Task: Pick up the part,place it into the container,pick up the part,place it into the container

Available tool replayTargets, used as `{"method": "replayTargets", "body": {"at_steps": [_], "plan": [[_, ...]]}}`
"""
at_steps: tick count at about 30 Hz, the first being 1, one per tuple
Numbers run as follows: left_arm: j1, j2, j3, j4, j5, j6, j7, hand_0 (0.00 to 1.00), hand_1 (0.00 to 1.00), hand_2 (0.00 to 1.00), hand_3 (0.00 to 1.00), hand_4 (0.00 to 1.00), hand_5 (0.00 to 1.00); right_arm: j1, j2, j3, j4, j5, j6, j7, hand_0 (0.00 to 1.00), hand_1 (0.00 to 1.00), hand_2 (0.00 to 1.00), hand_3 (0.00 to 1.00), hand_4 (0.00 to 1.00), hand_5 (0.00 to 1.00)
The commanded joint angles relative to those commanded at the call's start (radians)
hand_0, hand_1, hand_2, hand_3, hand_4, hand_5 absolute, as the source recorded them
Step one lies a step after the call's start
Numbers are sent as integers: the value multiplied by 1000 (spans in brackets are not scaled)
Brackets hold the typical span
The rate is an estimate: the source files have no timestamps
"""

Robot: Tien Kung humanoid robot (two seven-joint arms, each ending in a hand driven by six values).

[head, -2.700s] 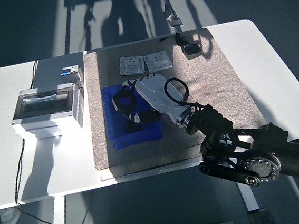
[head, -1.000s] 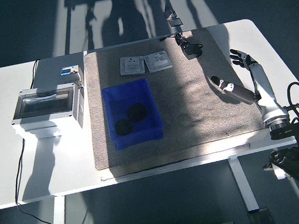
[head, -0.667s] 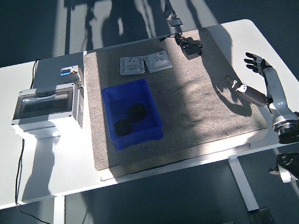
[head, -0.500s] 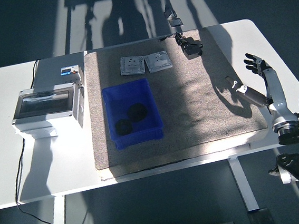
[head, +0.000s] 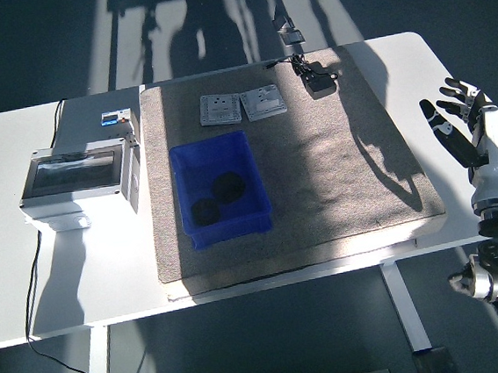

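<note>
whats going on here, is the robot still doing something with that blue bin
Nothing is being handled right now. The blue bin sits on the mat with two dark parts inside. The right hand is over the table's right end, fingers spread and empty. The left arm is not in view.

A blue bin [head: 184, 171] with two black parts [head: 225, 187] inside sits on a beige mat [head: 336, 169] over the white table [head: 9, 262]. Behind the bin lie two grey plates [head: 242, 106]; left of it, a grey box [head: 76, 178].
</note>
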State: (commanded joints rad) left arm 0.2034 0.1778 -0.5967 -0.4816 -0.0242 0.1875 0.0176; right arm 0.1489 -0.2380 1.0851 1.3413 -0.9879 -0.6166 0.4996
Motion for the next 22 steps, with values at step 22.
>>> {"method": "replayTargets", "body": {"at_steps": [22], "plan": [[-17,5,62,20,-48,-5,3,667,748,841,953,998,932,12,15,-25,-13,335,55,16,693,528,667,685,998,309]]}}
